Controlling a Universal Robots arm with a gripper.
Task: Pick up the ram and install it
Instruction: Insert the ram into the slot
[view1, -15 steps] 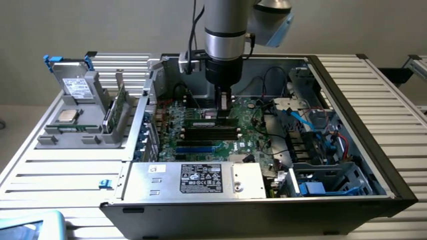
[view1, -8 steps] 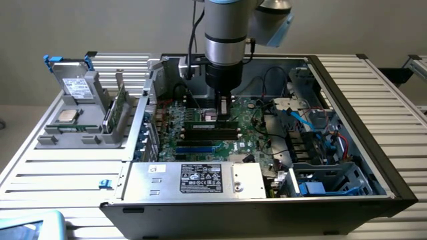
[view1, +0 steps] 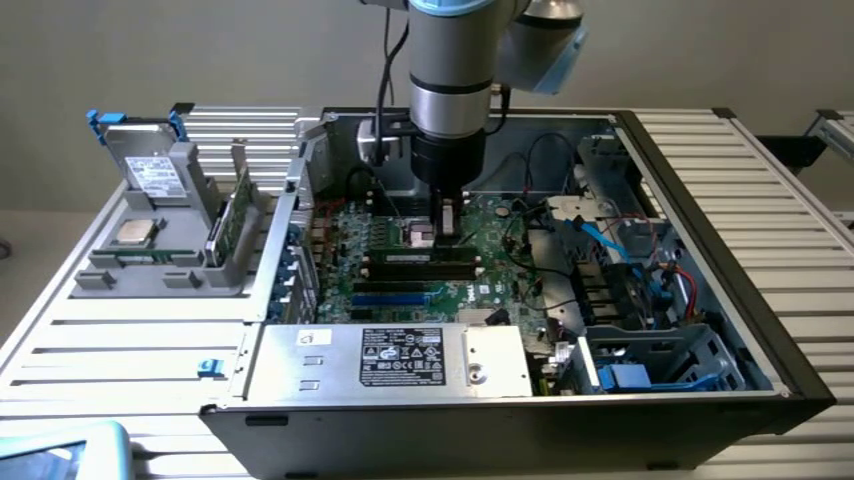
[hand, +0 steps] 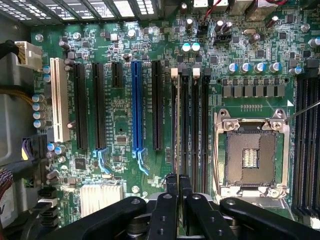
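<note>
Reaching down into the open black computer case, the black 2-finger gripper is hanging over the middle of the green motherboard. Its jaws are pinching the ram, a thin green circuit-board stick with a small white label. That stick is standing on edge over the long black memory slots, just beside the empty silver processor socket.
</note>
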